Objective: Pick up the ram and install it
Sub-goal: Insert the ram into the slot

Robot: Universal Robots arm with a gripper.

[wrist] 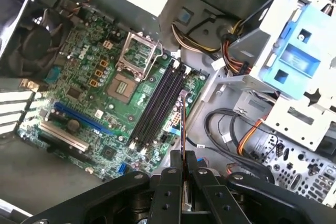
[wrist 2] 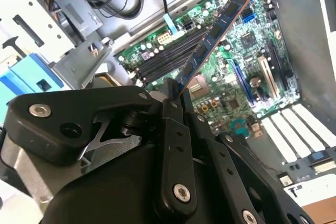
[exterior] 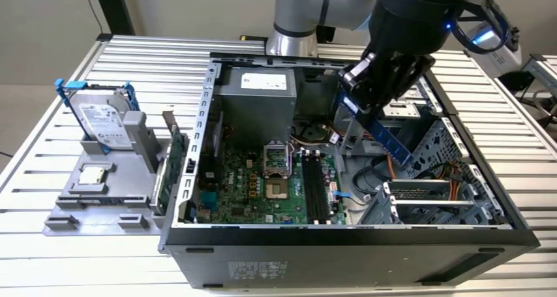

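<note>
We see the gripper [exterior: 372, 103] gripping the ram [exterior: 393, 144], which hangs tilted above the open computer case [exterior: 348, 237].

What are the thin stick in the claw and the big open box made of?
The ram: rigid blue circuit board, probably fibreglass laminate, carrying matte black chips. The computer case: seemingly sheet metal, dull grey, with folded edges and punched holes.
</note>
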